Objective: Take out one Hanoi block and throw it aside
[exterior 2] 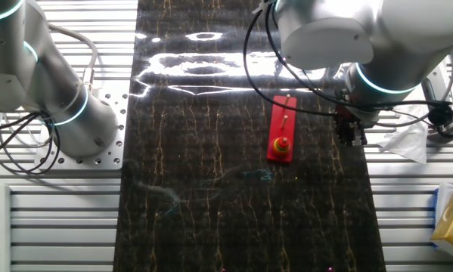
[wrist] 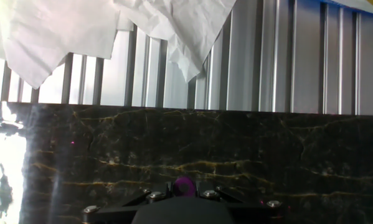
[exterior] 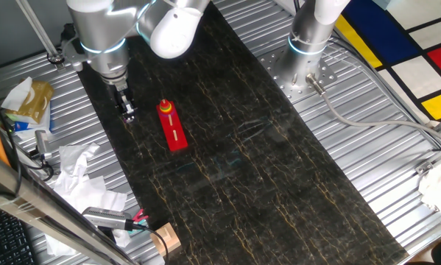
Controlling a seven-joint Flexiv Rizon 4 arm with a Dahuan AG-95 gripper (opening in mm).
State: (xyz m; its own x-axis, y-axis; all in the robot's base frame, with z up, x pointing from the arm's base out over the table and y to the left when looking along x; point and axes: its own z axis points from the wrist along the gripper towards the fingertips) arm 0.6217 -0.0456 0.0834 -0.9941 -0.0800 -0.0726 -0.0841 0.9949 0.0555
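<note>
Hovering gripper pointing down, beside Hanoi tower

Arm bent low, tool pointing down, fingers look closed.

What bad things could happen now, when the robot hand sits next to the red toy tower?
1. The fingers hang beside the red Hanoi base, not over its stacked blocks, so a straight drop would probably miss.
2. In the hand view something small and purple sits between the fingers; I cannot tell whether it is a block. If it is, letting go here, near the mat edge, might send it into the crumpled paper.
</note>
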